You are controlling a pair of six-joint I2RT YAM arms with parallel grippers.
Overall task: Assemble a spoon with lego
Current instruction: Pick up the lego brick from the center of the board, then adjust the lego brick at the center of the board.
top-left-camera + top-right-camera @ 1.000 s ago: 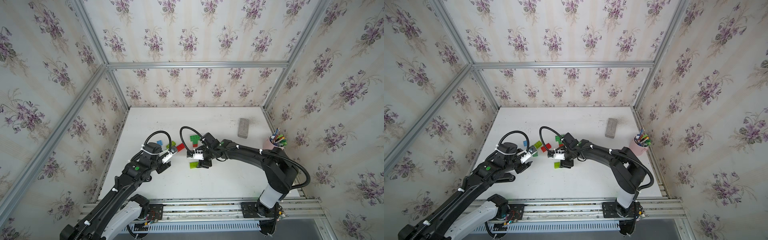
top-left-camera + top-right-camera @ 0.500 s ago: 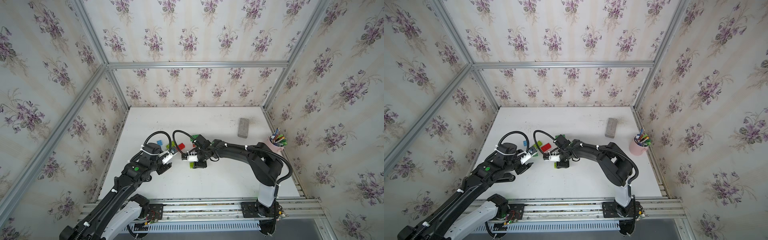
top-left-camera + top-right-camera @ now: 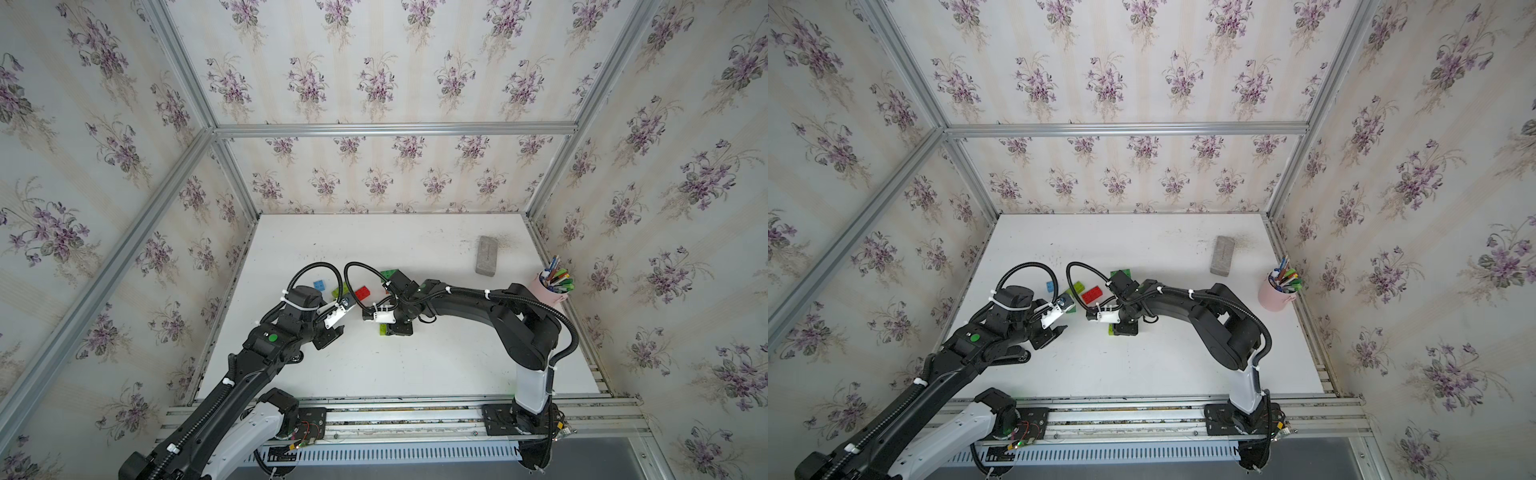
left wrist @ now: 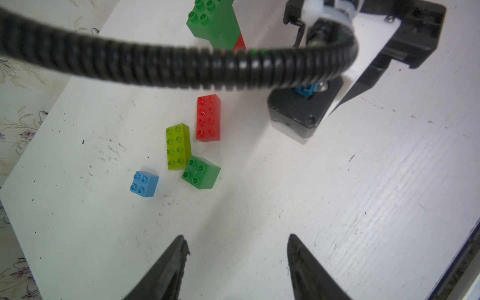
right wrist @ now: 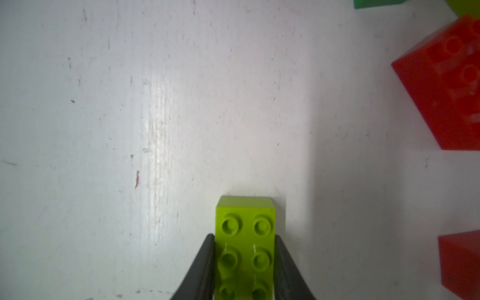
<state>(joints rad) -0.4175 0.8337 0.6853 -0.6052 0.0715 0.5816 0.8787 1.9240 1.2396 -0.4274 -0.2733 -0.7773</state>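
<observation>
Right wrist: right end effector point(image 5: 244, 237) clamped on lime brick point(image 5: 245, 223), lower centre; grasp step; next needs a level lift.

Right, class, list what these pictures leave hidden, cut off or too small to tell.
Right wrist view: the lime green oblong plastic brick in the right end effector runs off the bottom edge.
Left wrist view: the dark green studded plastic brick is cut by the top edge and crossed by the black ribbed cable.
In both top views the pens in the pink cup are too small to count.
</observation>
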